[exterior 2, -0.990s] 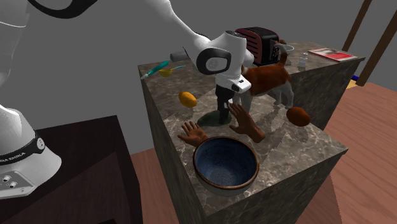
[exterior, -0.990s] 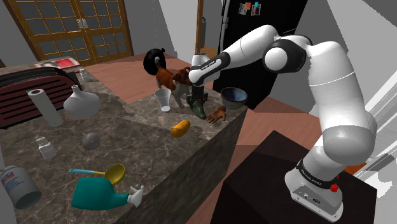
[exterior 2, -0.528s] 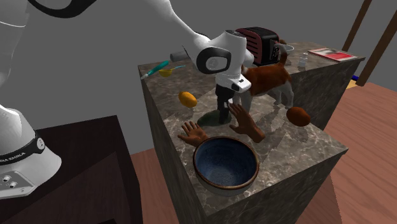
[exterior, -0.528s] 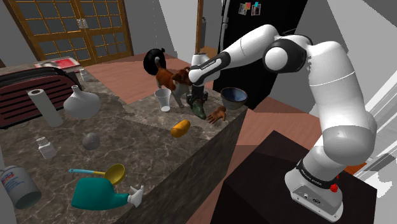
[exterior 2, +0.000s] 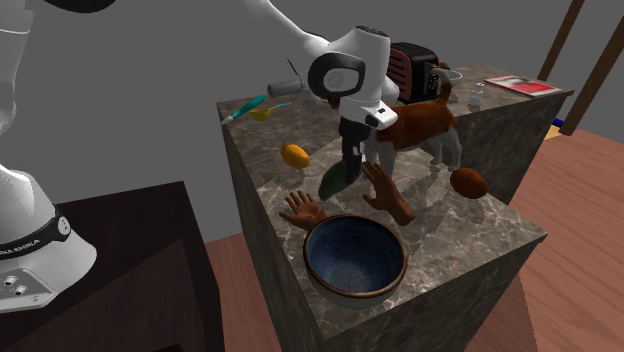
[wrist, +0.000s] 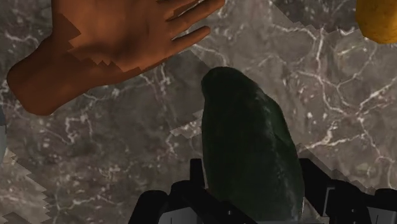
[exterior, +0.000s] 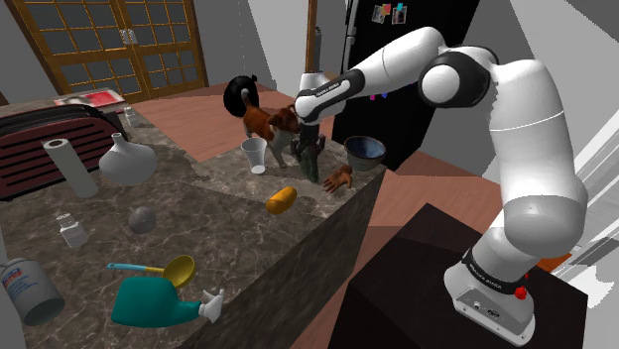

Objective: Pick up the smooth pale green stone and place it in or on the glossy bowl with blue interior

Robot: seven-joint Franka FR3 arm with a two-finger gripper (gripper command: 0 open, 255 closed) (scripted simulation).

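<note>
The stone [wrist: 251,153] is a smooth, dark green oval, clasped between my black fingers [wrist: 184,198]. My gripper [exterior 2: 347,168] is shut on it and holds it tilted a little above the marble counter [exterior 2: 450,235]. In the shoulder view the gripper [exterior: 310,161] hangs beside the dog figure, with the stone [exterior: 312,171] at its tips. The bowl [exterior 2: 355,292], blue inside with a brown rim, stands at the counter's near corner in the second exterior view. In the shoulder view the bowl [exterior: 362,159] is right of the gripper.
Two brown hand models [exterior 2: 300,210] [exterior 2: 387,197] lie between the stone and the bowl; one hand [wrist: 108,44] lies just past the stone. A dog figure [exterior 2: 420,120], an orange fruit [exterior 2: 293,155], a white cup [exterior: 255,155] and a white vase [exterior: 126,159] stand nearby.
My gripper has risen with the stone, lifting it off the counter; the stone now hangs tilted. The arm's elbow has lifted too.
</note>
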